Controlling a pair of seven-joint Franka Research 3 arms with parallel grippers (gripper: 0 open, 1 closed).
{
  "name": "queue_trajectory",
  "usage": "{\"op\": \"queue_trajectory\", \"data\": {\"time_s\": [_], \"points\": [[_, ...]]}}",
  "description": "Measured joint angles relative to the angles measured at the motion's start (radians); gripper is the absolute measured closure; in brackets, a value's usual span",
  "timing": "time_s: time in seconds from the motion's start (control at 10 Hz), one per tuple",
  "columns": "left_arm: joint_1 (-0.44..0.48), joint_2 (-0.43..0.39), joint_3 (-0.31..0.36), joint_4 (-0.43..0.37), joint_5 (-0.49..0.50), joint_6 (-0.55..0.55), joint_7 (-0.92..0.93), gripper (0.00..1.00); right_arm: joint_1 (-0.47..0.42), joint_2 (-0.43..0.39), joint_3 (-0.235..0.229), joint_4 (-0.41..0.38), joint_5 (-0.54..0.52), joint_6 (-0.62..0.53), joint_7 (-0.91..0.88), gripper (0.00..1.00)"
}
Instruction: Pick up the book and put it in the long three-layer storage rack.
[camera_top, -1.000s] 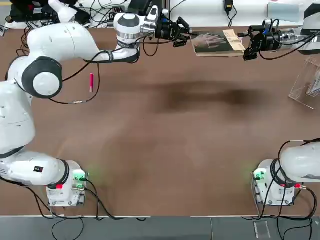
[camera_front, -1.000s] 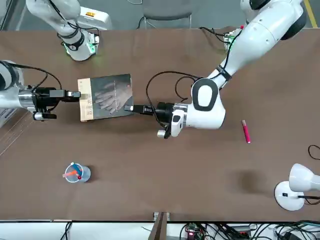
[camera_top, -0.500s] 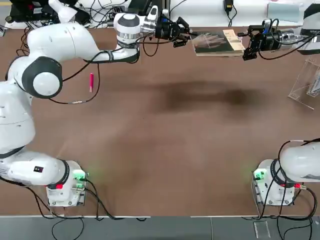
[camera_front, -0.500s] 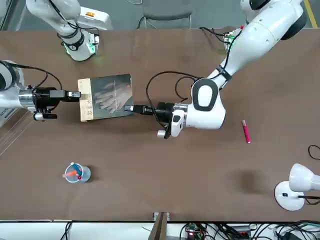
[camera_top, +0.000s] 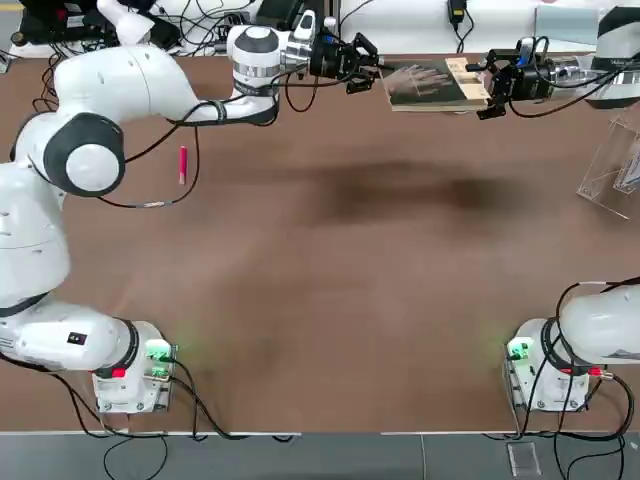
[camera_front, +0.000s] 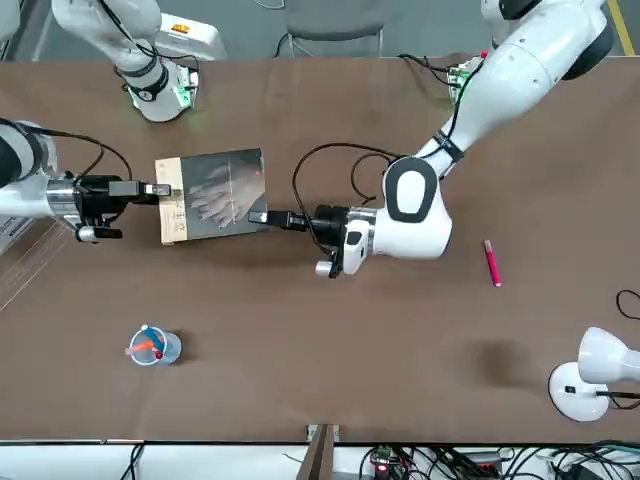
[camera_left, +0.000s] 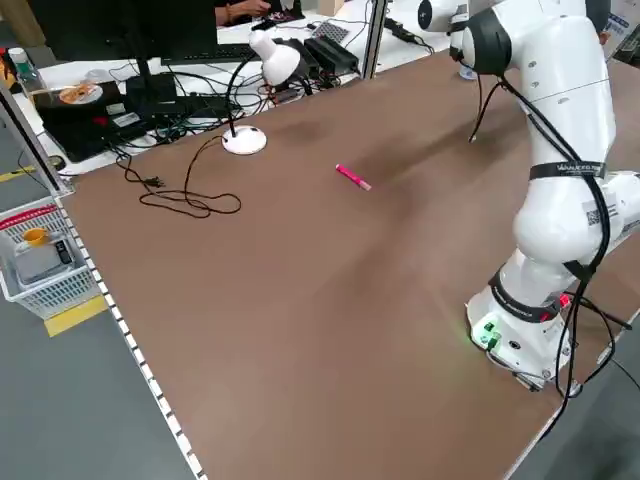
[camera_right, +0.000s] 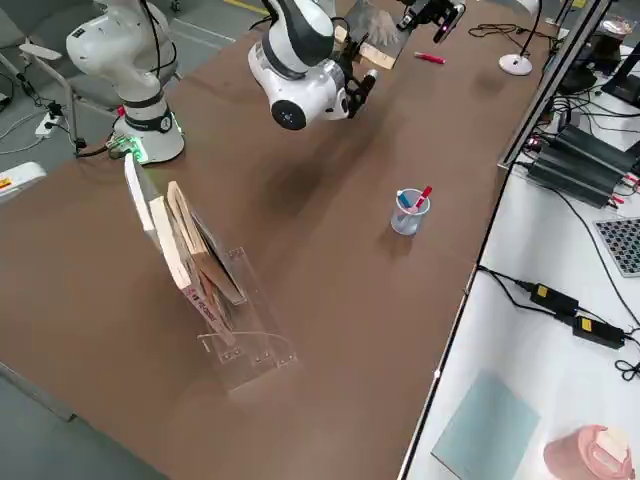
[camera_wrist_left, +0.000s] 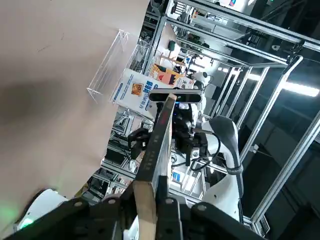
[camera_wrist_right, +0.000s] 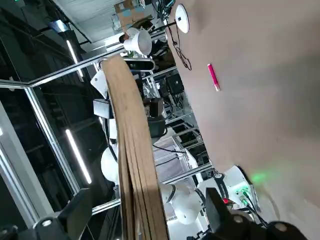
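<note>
Between the two arms, above the desk (camera_front: 400, 330), hangs the book (camera_front: 228, 196), its left edge pinched by the left claw (camera_front: 260, 216). The right claw (camera_front: 166, 190) stands spread at the opposite edge. If the left lets go before the right closes, the book may drop; crowded books (camera_right: 190, 245) could block rack entry (camera_right: 265, 345). No writing is legible.

Between the two arms' bases, the brown table (camera_top: 330, 300) lay bare, leaving room to pass. The clear rack (camera_right: 245, 330), with books standing in it, blocked the right side; the pen cup (camera_right: 410, 212) stood well apart from it.
</note>
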Motion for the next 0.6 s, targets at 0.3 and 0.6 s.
{"op": "queue_trajectory", "data": {"time_s": [0.3,0.6], "points": [[0.002,0.000,0.001,0.001,0.000,0.000,0.000,0.96,0.000,0.000,-0.001,0.000,0.000,0.000,0.002,0.33],[0.003,0.000,0.002,0.001,0.000,0.000,0.000,0.96,0.000,0.000,-0.002,0.000,0.002,0.000,0.032,0.64]]}}
